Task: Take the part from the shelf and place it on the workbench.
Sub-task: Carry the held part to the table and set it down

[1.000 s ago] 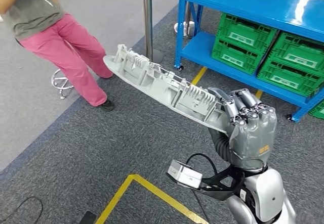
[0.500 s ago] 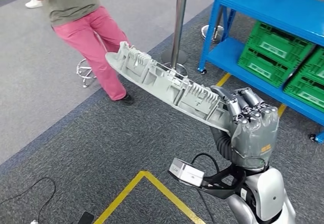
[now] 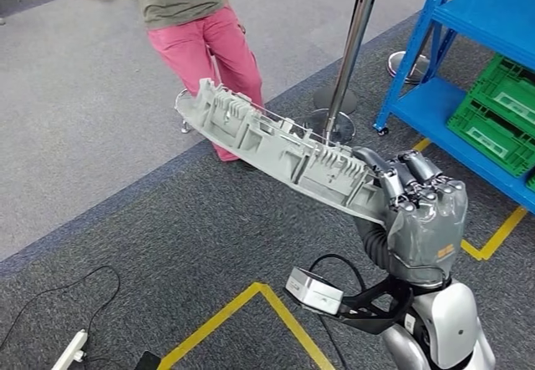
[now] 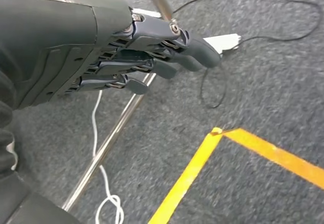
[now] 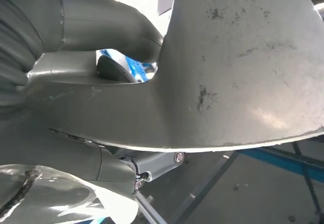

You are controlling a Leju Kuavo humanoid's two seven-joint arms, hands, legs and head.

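Part [image 3: 277, 149]: long grey ribbed moulding, held at one end by right hand [image 3: 421, 220], fingers wrapped over its top edge, thumb underneath per right wrist view [image 5: 229, 72]. Rest of it cantilevered out flat, well away from blue shelf [image 3: 466, 61] and up over the carpet.

Change over the last second: whole head view swung. Shelf and its green crates [image 3: 495, 124] slid from behind the part toward the picture edge; steel post [image 3: 350, 48] now stands just behind the part's middle; person in pink trousers [image 3: 208, 44] now behind its far end. Part's place relative to the hand unchanged, so camera turn, not a slip in the grip.

Meaning: pickup done, body turning away from shelf, carry leg under way. No counter visible, so drop-off not close yet by my read.

Left hand [image 4: 145, 52]: holding nothing, fingers stretched out nearly straight and close together, hanging over carpet near yellow floor tape [image 4: 206, 163] and a white cable [image 4: 103, 183].

Risk: far end of part sweeps near post and person during the turn.
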